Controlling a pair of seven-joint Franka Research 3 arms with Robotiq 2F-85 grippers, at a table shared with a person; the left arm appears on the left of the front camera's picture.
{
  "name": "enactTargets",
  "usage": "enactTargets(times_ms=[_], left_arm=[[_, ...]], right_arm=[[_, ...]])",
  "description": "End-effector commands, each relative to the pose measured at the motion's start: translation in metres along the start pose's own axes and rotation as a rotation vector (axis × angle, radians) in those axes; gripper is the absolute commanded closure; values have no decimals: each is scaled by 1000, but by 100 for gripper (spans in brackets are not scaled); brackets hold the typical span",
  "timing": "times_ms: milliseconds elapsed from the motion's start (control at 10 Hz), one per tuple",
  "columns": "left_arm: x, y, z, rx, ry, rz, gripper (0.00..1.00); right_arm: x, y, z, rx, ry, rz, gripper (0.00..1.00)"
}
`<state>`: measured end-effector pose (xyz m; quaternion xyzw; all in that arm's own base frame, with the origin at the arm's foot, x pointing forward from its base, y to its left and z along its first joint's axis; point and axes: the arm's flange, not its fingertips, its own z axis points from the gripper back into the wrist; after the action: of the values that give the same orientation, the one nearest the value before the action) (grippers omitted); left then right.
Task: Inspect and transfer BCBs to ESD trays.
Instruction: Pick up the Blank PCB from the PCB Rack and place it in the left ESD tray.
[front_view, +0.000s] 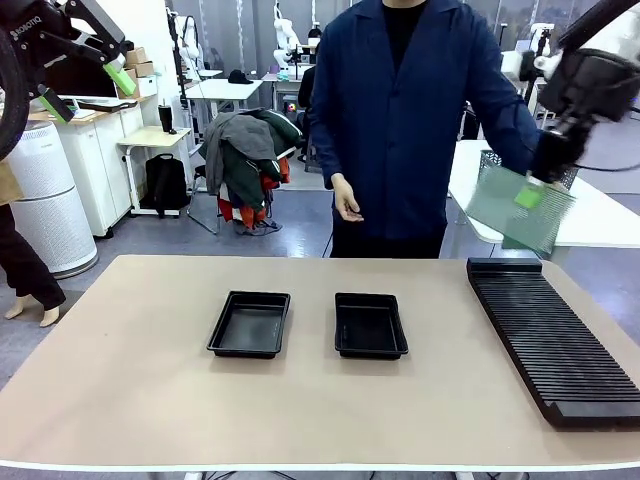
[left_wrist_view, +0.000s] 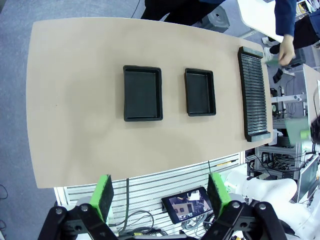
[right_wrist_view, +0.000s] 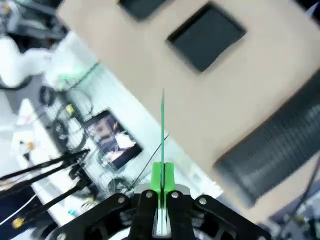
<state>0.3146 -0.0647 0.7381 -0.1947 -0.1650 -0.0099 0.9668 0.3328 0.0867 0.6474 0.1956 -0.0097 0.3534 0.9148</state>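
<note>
BCB pinched by right gripper, aloft near rack far end; ESD trays empty; left gripper agape. Arm ought to hold it steady, face twd person, w/o flexing.

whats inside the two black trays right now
Nothing. The ESD tray by the rack and the other ESD tray both show bare black floors; nothing covers them.

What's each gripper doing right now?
Left gripper: open, holding nothing.
Right gripper: shut on a BCB, held in the air.
</note>
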Motion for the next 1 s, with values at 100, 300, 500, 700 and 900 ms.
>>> enactTargets(times_ms=[100, 300, 500, 700, 900], left_arm=[[-1, 0, -1, -10, 3, -4, 0], [-1, 0, -1, -10, 3, -4, 0], [-1, 0, -1, -10, 3, -4, 0], [-1, 0, -1, -10, 3, -4, 0], [-1, 0, -1, -10, 3, -4, 0]], right_arm=[[-100, 85, 1, 19, 67, -180, 97], [-132, 101, -12, 29, 65, -252, 97], [-147, 98, -25, 48, 15, -263, 97], [-155, 91, -33, 66, -17, -279, 97], [-158, 88, -35, 58, -31, -276, 97]])
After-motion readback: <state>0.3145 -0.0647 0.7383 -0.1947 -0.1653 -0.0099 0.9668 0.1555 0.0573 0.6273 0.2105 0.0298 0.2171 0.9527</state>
